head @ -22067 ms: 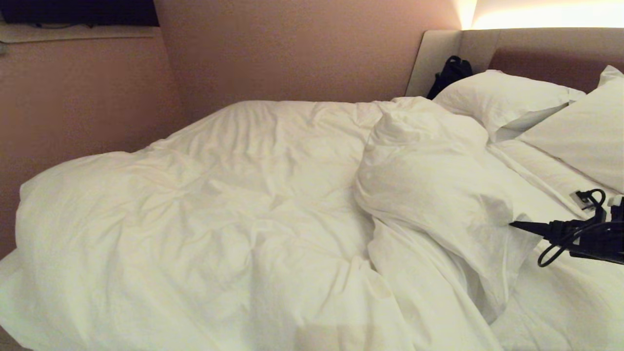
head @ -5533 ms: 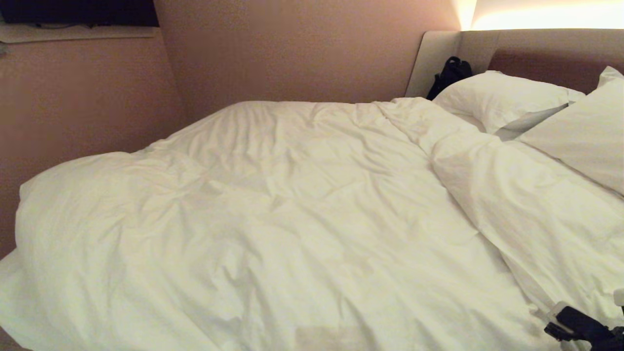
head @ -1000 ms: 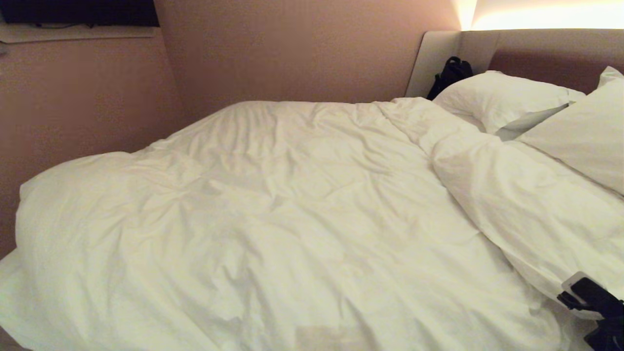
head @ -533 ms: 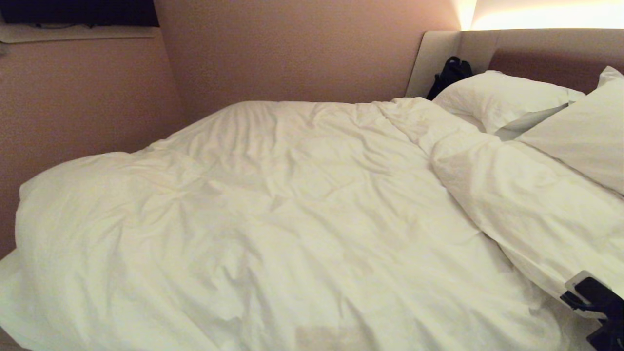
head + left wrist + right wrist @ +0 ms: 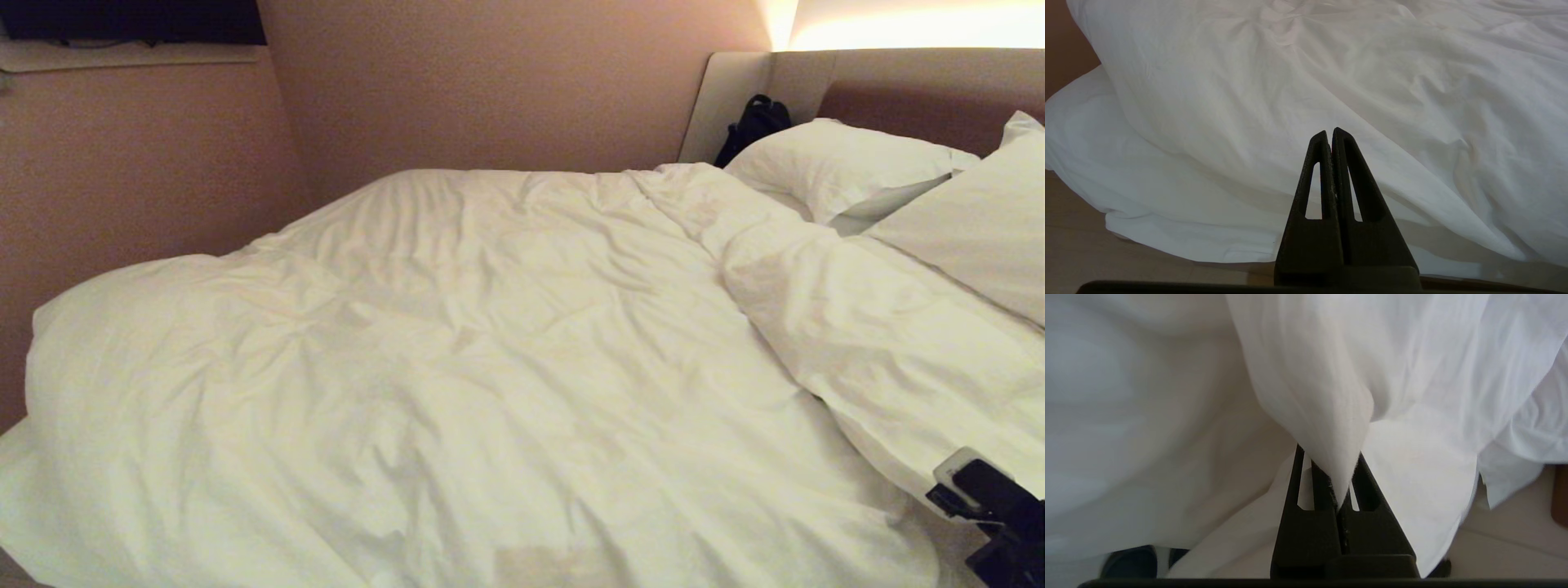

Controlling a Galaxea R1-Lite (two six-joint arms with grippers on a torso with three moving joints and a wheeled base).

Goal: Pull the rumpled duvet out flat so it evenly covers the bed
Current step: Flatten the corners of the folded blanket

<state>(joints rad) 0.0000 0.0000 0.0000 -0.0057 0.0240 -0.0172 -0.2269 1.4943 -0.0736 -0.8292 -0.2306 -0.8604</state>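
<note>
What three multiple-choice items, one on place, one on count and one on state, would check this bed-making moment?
1. Where does the right pincer show in the head view?
A. lower right edge of the duvet
B. on the headboard
C. at the far left wall

2. How many pillows lie at the headboard?
A. none
B. two
C. five

3. What state is the right pincer in?
A. wide open above the bed
B. shut on a fold of the duvet
C. shut on a pillow

Answers:
1 A: the dark arm end sits at the duvet edge, bottom right.
2 B: one pillow and a second pillow are visible.
3 B: in the right wrist view white duvet cloth runs down between the closed fingers.
</note>
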